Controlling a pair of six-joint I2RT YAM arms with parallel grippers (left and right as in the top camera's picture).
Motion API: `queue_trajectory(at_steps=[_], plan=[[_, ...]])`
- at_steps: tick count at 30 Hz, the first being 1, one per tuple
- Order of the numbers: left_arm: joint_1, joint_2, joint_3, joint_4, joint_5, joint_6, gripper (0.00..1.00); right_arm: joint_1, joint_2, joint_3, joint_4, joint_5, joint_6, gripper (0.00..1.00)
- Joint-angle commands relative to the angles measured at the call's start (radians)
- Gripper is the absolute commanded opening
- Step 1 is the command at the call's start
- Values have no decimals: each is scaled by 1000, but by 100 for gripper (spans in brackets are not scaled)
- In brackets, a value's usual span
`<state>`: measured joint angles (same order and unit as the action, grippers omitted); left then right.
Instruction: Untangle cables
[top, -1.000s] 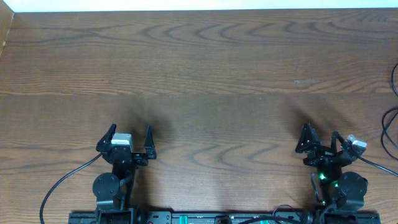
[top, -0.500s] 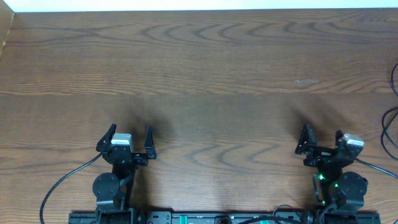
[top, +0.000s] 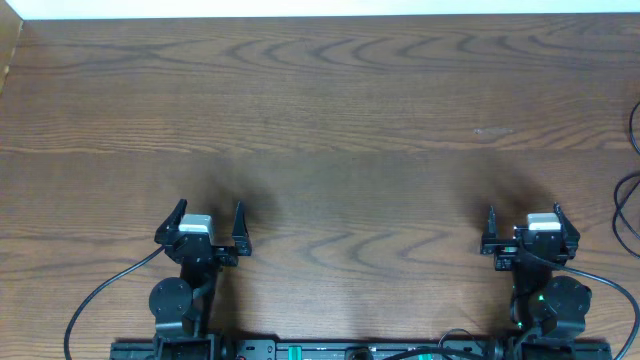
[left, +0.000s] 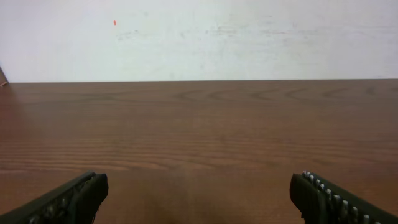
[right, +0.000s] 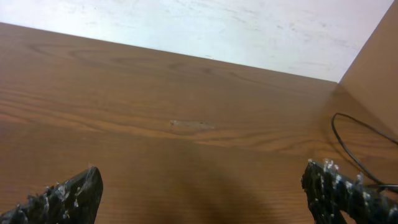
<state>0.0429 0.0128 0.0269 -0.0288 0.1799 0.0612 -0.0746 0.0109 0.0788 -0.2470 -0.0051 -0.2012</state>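
Note:
Thin black cable loops lie at the table's far right edge, cut off by the overhead frame. One loop also shows in the right wrist view, ahead and to the right. No white section or plug shows. My left gripper is open and empty at the front left, with bare wood between its fingers. My right gripper is open and empty at the front right, left of the cable loops, with only wood between its fingers.
The wooden table stretches away to a white wall. A raised wooden side panel stands at the right edge. Thicker black arm cables trail by the arm bases at the front.
My right gripper has turned and shifted a little to the right, now squarely facing the far edge. The left arm has not moved.

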Motion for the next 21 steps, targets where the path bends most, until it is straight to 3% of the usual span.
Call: queue_trajectory(at_steps=[1, 21], plan=[[-4, -9, -23, -27, -6, 17, 99, -2, -5, -3, 0, 13, -39, 99], [-4, -9, -23, -27, -6, 17, 99, 13, -5, -3, 0, 13, -39, 99]])
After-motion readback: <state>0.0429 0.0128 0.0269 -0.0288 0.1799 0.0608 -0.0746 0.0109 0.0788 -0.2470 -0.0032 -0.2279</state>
